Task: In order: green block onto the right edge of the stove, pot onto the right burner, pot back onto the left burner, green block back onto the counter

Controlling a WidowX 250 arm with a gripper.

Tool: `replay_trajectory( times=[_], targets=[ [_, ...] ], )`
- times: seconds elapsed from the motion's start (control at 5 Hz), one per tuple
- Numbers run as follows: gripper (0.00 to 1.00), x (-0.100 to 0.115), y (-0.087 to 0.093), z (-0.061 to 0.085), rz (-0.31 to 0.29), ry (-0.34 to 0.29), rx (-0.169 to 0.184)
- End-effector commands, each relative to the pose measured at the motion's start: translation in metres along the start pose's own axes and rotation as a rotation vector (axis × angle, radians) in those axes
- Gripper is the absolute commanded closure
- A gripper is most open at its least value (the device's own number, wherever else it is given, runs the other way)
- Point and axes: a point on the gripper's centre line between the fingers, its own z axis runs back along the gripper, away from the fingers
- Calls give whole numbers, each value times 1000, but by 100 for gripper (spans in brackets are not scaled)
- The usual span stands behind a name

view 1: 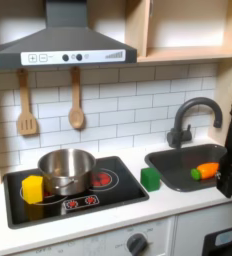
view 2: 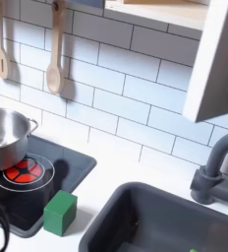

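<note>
The green block (view 1: 150, 178) (view 2: 59, 212) stands against the stove's (view 1: 123, 192) (view 2: 75, 165) right edge, on the narrow strip of white counter (view 1: 163, 205) (view 2: 101, 167) between stove and sink. I cannot tell whether it overlaps the cooktop. The steel pot (view 1: 66, 170) (view 2: 3, 138) sits on the left burner. The red right burner (view 1: 101, 180) (view 2: 23, 172) is bare. My gripper (view 1: 229, 172) is a dark shape at the first exterior view's right edge, over the sink and well apart from block and pot. Its fingers are cut off by the frame.
A yellow block (view 1: 33, 188) lies on the stove left of the pot. An orange-and-green carrot (view 1: 204, 170) lies in the grey sink (view 1: 178, 160) (view 2: 155, 221), behind which stands the faucet (view 1: 193, 115) (view 2: 219, 172). Wooden utensils (view 1: 76, 105) (view 2: 54, 54) hang on the tiled wall.
</note>
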Motion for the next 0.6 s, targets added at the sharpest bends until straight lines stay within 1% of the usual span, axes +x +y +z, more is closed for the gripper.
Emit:
replay_trajectory(
  times=[0.0,0.2,0.4],
  targets=[
    [0,0,0,0,2,0,2],
    [0,12,3,-4,-7,-23,26],
    [0,21,6,-9,-1,-28,26]
  ],
)
